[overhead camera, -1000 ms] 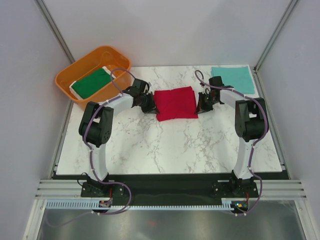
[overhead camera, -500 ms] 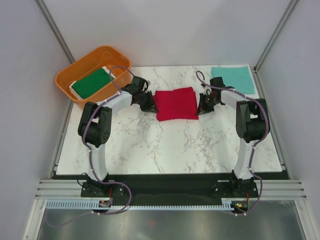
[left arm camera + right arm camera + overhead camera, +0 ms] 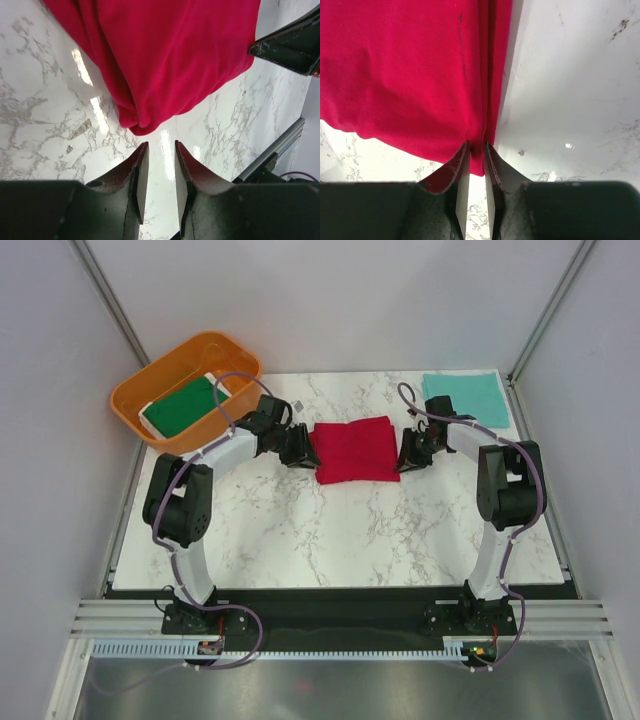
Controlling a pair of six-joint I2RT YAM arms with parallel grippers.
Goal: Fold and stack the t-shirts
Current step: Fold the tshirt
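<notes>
The red t-shirt (image 3: 352, 450) is lying folded at centre frame, the teal t-shirt (image 3: 465, 398) folded at upper right, and the dark green t-shirt (image 3: 182, 405) is waiting in the orange tub (image 3: 125, 400) at upper left. Nothing is being stacked yet. The left gripper (image 3: 156, 147) is being held slightly parted and empty beside the red hem. The right gripper (image 3: 476, 146) is being held barely parted around a red fold, and whether it is gripping cannot be told.

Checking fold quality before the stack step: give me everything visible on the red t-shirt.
Bright red soft cloth, the red t-shirt is folded into a rough rectangle, lying flat mid-table on the marble top. Stacked fold edges show along both sides; the surface is slightly rumpled. The left end effector sits just off one corner, parted, not touching. The opposite edge's folds reach between the right end effector tips; grip unclear. Nothing lies on it.
</notes>
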